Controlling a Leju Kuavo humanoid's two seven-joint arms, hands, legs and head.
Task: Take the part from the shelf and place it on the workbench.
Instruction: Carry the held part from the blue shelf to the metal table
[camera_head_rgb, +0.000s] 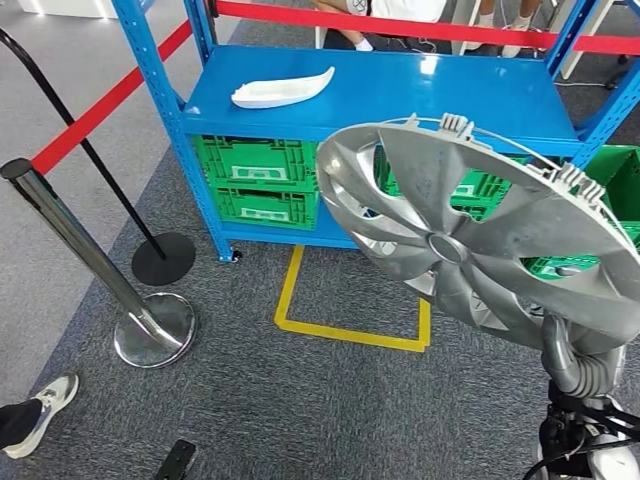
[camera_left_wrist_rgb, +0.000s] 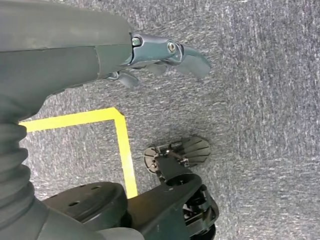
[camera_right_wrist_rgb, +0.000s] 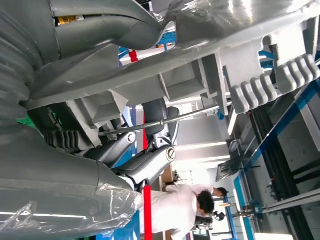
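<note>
A large silver wheel cover (camera_head_rgb: 468, 240) hangs tilted in front of the blue shelf (camera_head_rgb: 423, 90), over the grey carpet. My right hand (camera_head_rgb: 577, 365) grips its lower rim from below at the right. In the right wrist view the dark fingers (camera_right_wrist_rgb: 147, 162) curl around the cover's ribbed grey back (camera_right_wrist_rgb: 211, 60). A white curved part (camera_head_rgb: 283, 92) lies on the shelf's top board, to the left. My left hand (camera_left_wrist_rgb: 166, 55) hangs over the carpet, its fingers stretched out and holding nothing.
Green crates (camera_head_rgb: 256, 180) fill the shelf's lower level. A yellow floor marking (camera_head_rgb: 347, 325) lies before the shelf. A chrome post (camera_head_rgb: 151, 325), a black post base (camera_head_rgb: 162, 258) and red belts (camera_head_rgb: 106, 105) stand left. A person's shoe (camera_head_rgb: 41, 410) is at lower left; people sit behind the shelf.
</note>
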